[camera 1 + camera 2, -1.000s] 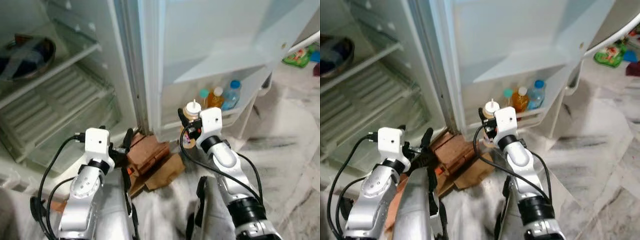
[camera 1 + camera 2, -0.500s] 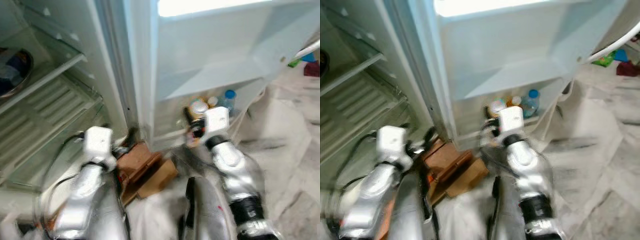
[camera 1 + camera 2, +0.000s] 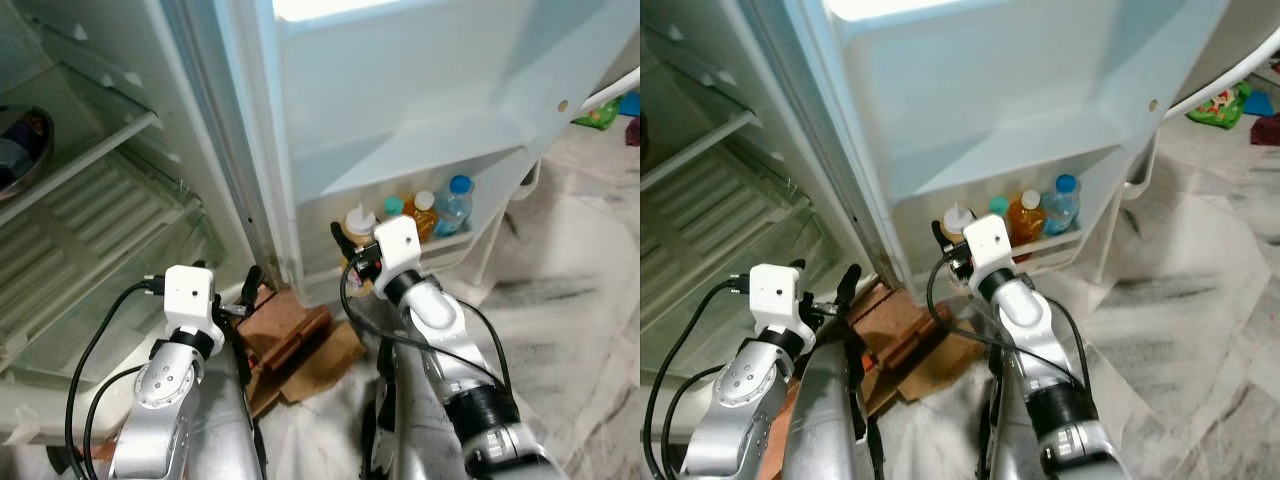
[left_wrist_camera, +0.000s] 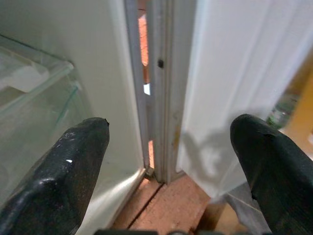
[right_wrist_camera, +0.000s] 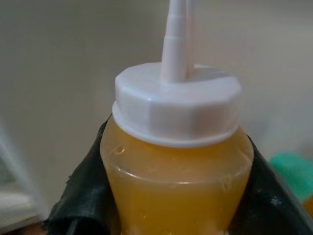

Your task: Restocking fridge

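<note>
Right gripper [image 5: 171, 205] clamps a squeeze bottle [image 5: 176, 161] of amber liquid, white nozzle cap up, at the bottom shelf [image 3: 455, 235] of the open fridge door [image 3: 420, 90]. No label legible. Orange bottle [image 3: 424, 214], blue-capped bottle [image 3: 454, 204] and teal cap [image 3: 394, 206] stand on that shelf. Left gripper [image 4: 166, 161] hangs spread wide near the hinge. Brown cardboard [image 3: 300, 345] lies on a pale marbled floor [image 3: 580, 300].

No readable text anywhere: squeeze bottle's label too blurred to read, door-shelf bottles [image 3: 438, 207] too small and blurred to read, fridge door [image 3: 420, 90] plain, no brand, no numbers.
</note>
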You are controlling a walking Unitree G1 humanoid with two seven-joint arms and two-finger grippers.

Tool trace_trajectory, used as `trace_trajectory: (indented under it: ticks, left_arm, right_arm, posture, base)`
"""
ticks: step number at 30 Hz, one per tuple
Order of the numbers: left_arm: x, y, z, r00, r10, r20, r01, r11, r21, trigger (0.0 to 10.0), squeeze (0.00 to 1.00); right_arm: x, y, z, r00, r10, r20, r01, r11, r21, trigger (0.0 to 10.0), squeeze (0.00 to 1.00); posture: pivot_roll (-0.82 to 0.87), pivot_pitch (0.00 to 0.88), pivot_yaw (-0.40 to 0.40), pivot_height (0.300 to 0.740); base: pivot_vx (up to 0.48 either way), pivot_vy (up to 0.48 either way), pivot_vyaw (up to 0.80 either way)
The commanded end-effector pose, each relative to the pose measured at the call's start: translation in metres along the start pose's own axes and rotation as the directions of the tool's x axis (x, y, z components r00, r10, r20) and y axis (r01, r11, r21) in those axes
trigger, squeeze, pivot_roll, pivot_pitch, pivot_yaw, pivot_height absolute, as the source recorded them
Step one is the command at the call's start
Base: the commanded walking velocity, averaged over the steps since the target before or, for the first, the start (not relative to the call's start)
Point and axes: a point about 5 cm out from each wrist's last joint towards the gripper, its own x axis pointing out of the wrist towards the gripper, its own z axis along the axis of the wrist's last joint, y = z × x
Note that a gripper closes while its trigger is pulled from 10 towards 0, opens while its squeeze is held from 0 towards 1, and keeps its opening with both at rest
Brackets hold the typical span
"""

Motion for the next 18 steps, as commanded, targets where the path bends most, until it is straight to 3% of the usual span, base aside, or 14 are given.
trace_trajectory:
  ticks: [1,5,8,11,14,18]
  left_arm:
    - [-0.006,0.003,-0.001,1.0,0.006,-0.02,-0.006,1.0,0.001,10.0,0.0]
    - [-0.021,0.008,0.003,0.998,0.038,-0.042,-0.04,0.999,-0.03,10.0,0.0]
    - [-0.026,0.009,0.005,0.998,0.045,-0.045,-0.046,0.998,-0.036,10.0,0.0]
    - [-0.029,0.006,0.011,0.998,0.045,-0.037,-0.046,0.998,-0.039,10.0,0.0]
    - [-0.028,0.006,0.014,0.998,0.046,-0.032,-0.047,0.998,-0.039,10.0,0.0]
    - [-0.029,0.005,0.019,0.998,0.051,-0.02,-0.052,0.998,-0.042,10.0,0.0]
  right_arm:
    - [0.004,0.001,0.0,1.0,-0.001,0.016,0.002,1.0,-0.029,10.0,0.0]
    - [0.017,0.002,0.005,0.998,-0.031,0.058,0.039,0.99,-0.135,10.0,0.0]
    - [0.023,0.001,0.008,0.996,-0.056,0.075,0.068,0.986,-0.155,10.0,0.0]
    - [0.038,0.002,0.022,0.989,-0.09,0.115,0.107,0.984,-0.146,10.0,0.0]
    - [0.043,0.004,0.027,0.988,-0.087,0.13,0.104,0.986,-0.131,10.0,0.0]
    - [0.047,0.011,0.034,0.983,-0.065,0.174,0.096,0.98,-0.174,10.0,0.0]
  posture:
    - [0.17,0.253,0.034,0.542]
    - [0.23,0.306,0.041,0.542]
    - [0.24,0.315,0.042,0.542]
    - [0.27,0.334,0.043,0.542]
    - [0.27,0.336,0.043,0.542]
    - [0.28,0.35,0.041,0.542]
  base:
    - [0.0,0.0,0.0]
    - [0.0,0.0,0.0]
    - [0.0,0.0,0.0]
    - [0.0,0.0,0.0]
    - [0.0,0.0,0.0]
    - [0.0,0.0,0.0]
